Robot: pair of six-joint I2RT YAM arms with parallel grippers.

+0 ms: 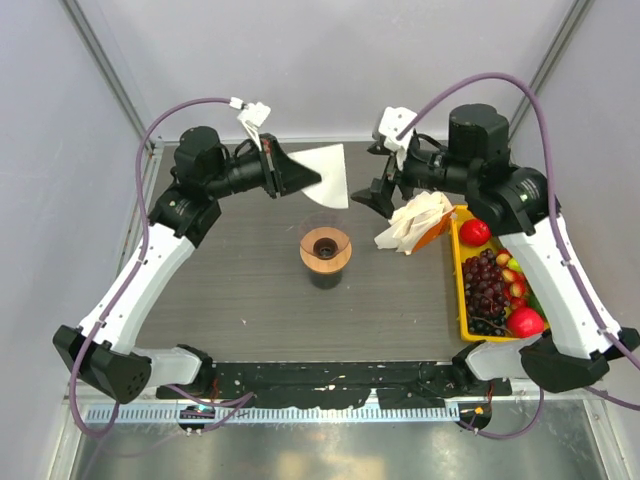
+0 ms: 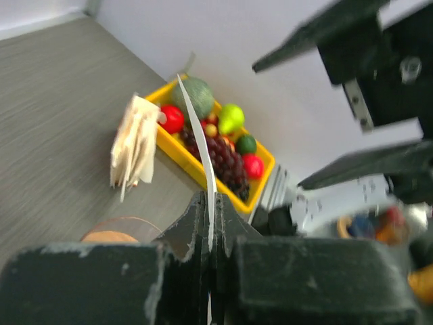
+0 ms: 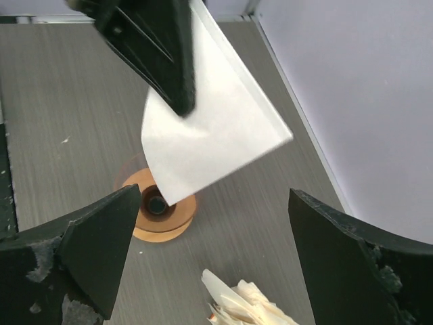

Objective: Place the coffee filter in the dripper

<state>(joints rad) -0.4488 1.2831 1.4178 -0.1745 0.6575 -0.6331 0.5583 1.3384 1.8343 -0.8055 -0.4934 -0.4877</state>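
Note:
My left gripper [image 1: 305, 180] is shut on the coffee filter [image 1: 330, 172], a flat white paper fan held in the air behind and above the dripper [image 1: 325, 250]. From the left wrist the filter [image 2: 198, 118] shows edge-on, pinched between the closed fingertips [image 2: 200, 211]. The dripper [image 3: 159, 215] stands upright mid-table, wooden collar and dark centre showing, with the filter [image 3: 216, 132] hanging just above it. My right gripper [image 3: 215, 196] is open and holds nothing. It hovers just right of the filter, apart from it.
A ruffled bunch of white paper filters [image 1: 412, 222] lies right of the dripper, against a yellow tray [image 1: 459, 300] of fruit at the table's right edge. Grey walls close in the back and sides.

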